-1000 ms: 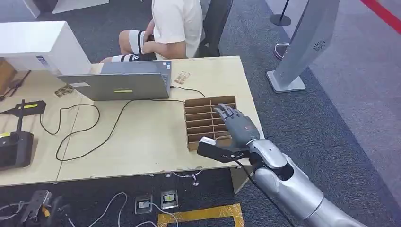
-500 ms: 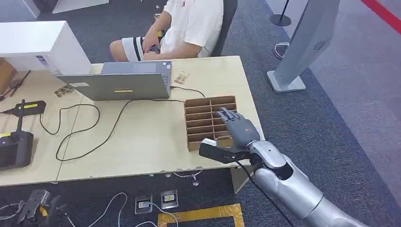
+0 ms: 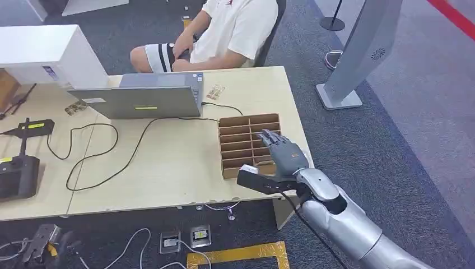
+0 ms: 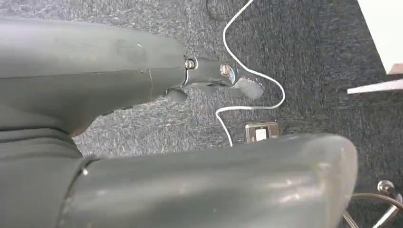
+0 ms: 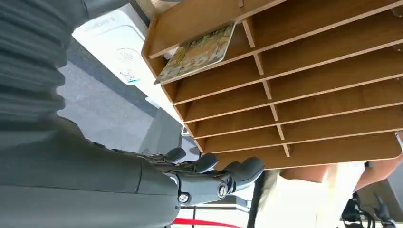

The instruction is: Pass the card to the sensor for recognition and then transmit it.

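Note:
A wooden slotted rack [image 3: 241, 140] stands at the table's near right corner. My right hand [image 3: 283, 152] hovers over its near right part, fingers spread and holding nothing. In the right wrist view a patterned card [image 5: 197, 52] lies in one end slot of the rack [image 5: 309, 95], apart from the fingers [image 5: 223, 178]. Just beyond that end of the rack sits a white sensor pad [image 5: 116, 52]. My left hand [image 4: 199, 185] hangs over the dark carpet with nothing in it.
A grey laptop [image 3: 140, 98] with a black cable [image 3: 101, 157] sits mid-table, and a black device [image 3: 17, 176] at the left edge. A person [image 3: 224, 28] sits behind the table. A grey stand [image 3: 358, 56] rises on the carpet to the right.
My right hand has drawn slightly back toward me over the rack. The seated person has leaned to the right.

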You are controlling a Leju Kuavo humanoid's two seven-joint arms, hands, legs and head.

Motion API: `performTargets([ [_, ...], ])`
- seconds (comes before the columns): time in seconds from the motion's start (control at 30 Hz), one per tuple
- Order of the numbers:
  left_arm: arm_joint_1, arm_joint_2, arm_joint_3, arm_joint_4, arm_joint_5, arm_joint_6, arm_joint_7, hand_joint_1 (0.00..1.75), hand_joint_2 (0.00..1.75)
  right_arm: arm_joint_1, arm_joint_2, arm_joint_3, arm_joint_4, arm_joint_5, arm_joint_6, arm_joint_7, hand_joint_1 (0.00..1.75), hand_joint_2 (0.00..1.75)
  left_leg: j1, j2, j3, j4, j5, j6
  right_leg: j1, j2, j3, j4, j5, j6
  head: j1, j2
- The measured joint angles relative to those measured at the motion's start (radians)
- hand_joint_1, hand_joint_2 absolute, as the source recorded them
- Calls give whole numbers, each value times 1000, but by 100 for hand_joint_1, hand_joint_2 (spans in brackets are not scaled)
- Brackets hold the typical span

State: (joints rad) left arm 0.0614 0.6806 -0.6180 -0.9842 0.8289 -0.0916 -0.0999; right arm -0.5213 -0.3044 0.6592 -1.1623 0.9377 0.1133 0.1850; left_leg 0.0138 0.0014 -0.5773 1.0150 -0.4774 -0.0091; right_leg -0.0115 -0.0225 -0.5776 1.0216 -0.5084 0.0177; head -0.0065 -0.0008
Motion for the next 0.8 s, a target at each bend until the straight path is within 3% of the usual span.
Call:
performTargets([
  [0.8,7,4,2,-20,11,0,34,0,0,-5,25,35,87,-13,-51,-47,0,175,0,0,0,0,0,0,0,0,0,0,0,0,0,0],
])
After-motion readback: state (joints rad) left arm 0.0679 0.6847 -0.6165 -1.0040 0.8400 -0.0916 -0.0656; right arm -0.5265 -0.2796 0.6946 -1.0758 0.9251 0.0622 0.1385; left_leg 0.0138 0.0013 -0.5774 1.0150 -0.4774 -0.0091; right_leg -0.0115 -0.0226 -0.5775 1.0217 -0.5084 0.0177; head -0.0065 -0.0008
